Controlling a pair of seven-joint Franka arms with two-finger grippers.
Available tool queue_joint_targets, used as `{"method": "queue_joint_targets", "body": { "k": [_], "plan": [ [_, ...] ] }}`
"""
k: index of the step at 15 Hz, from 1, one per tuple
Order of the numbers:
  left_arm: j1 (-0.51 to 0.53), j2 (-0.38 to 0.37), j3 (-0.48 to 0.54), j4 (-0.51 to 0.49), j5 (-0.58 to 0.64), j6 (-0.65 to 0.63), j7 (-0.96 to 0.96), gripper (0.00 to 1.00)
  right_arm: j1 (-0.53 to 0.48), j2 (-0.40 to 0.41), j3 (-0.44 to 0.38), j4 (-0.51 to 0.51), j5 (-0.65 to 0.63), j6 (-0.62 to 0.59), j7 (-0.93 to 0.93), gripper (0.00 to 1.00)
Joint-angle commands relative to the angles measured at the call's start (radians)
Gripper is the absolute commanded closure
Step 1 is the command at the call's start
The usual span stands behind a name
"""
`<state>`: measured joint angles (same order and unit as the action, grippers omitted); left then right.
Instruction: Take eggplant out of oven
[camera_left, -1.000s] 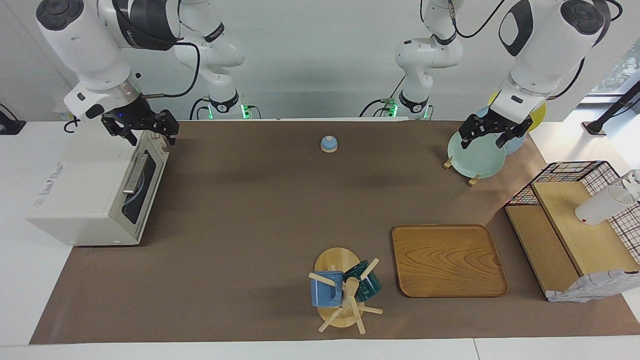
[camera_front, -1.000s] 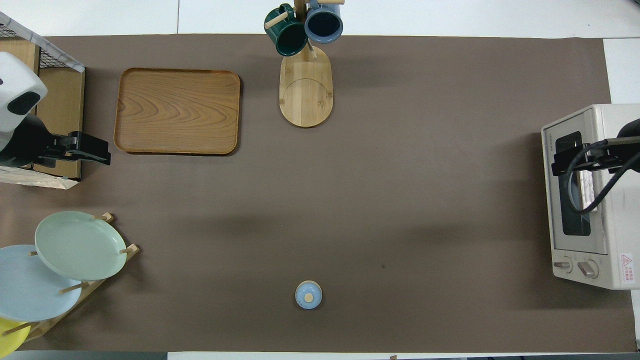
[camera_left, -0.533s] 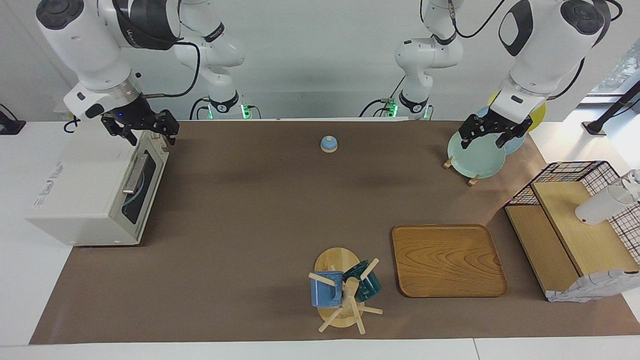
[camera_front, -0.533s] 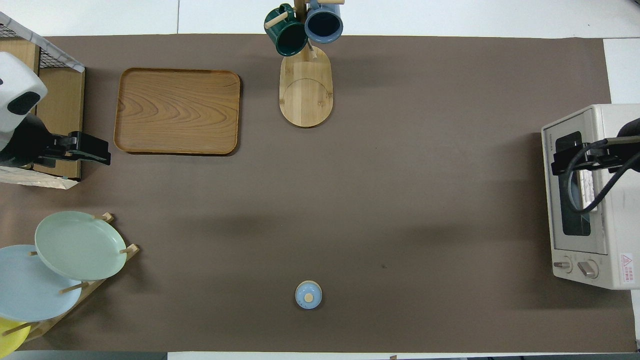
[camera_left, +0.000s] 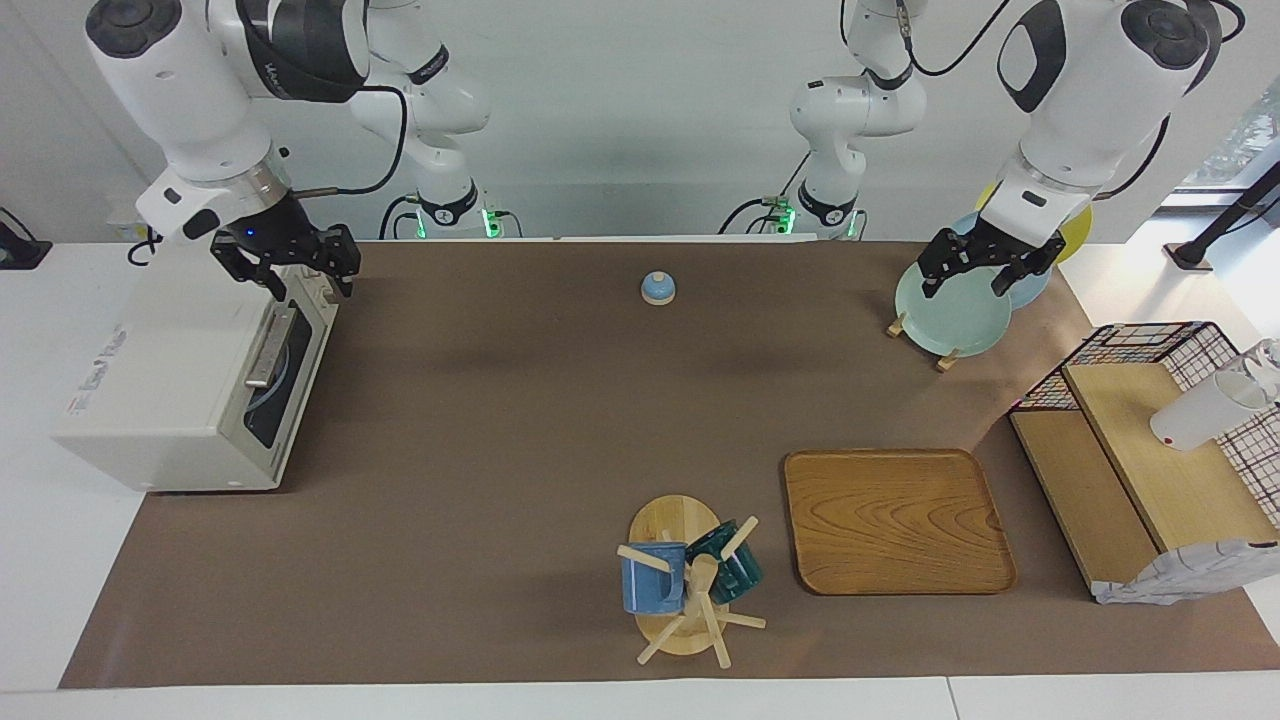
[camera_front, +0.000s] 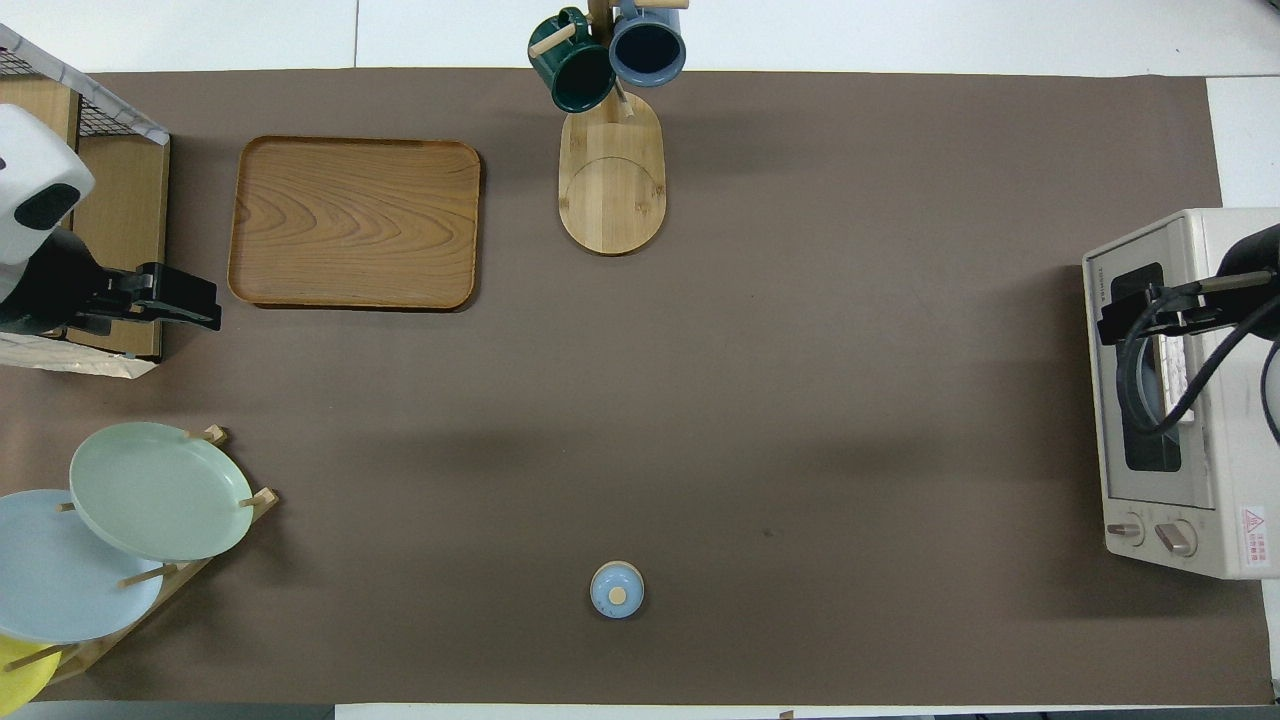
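Right gripper (camera_left: 308, 283) hung over the upper front edge of the oven (camera_left: 165, 390), its fingers apart and nothing between them. It was just above the door's silver bar handle (camera_left: 268, 348) but not on it, as far as the facing view showed. The door was shut. The eggplant could not be seen in either view. Only a pale bluish curve showed through the dark glass, so the eggplant was most likely inside, hidden by the door.

The step in hand looked like opening the door, so the task was barely begun. To do it well, the right gripper would need to come down on the middle of the handle with one finger on each side of the bar, and close fully before pulling. The door seemed hinged along its lower edge, so the pull should follow an arc outward and down, not a straight line. A straight tug could drag the oven across the brown mat (camera_left: 520, 420). An off-centre grip might slip off the smooth bar.

At the other end of the table the left gripper (camera_left: 975, 278) waited near the pale green plate (camera_left: 950, 322) in its rack, fingers spread and holding nothing. The wooden tray (camera_left: 895, 520) lay bare.
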<state>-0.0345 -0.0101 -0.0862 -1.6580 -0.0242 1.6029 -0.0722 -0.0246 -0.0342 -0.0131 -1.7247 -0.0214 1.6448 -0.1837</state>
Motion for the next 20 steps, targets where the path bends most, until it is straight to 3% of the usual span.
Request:
{"method": "queue_joint_targets", "body": {
  "k": [1,7,9,15,20],
  "plan": [
    [0.005,-0.011,-0.003,-0.013,0.001,0.012,-0.008,0.0,-0.021,-0.049,-0.001,-0.096,0.005,0.093,-0.169,1.0],
    [0.005,-0.011,-0.003,-0.013,0.001,0.012,-0.008,0.0,-0.063,-0.012,-0.004,-0.197,-0.201,0.188,0.027,1.0],
    [0.005,-0.01,-0.003,-0.013,0.001,0.012,-0.008,0.0,-0.098,0.007,-0.002,-0.242,-0.225,0.251,0.029,1.0],
    [0.005,-0.011,-0.003,-0.013,0.001,0.012,-0.008,0.0,-0.097,0.016,-0.002,-0.272,-0.258,0.276,0.03,1.0],
    [0.005,-0.011,-0.003,-0.013,0.001,0.012,-0.008,0.0,-0.068,0.026,0.002,-0.361,-0.255,0.394,0.067,1.0]
  ]
}}
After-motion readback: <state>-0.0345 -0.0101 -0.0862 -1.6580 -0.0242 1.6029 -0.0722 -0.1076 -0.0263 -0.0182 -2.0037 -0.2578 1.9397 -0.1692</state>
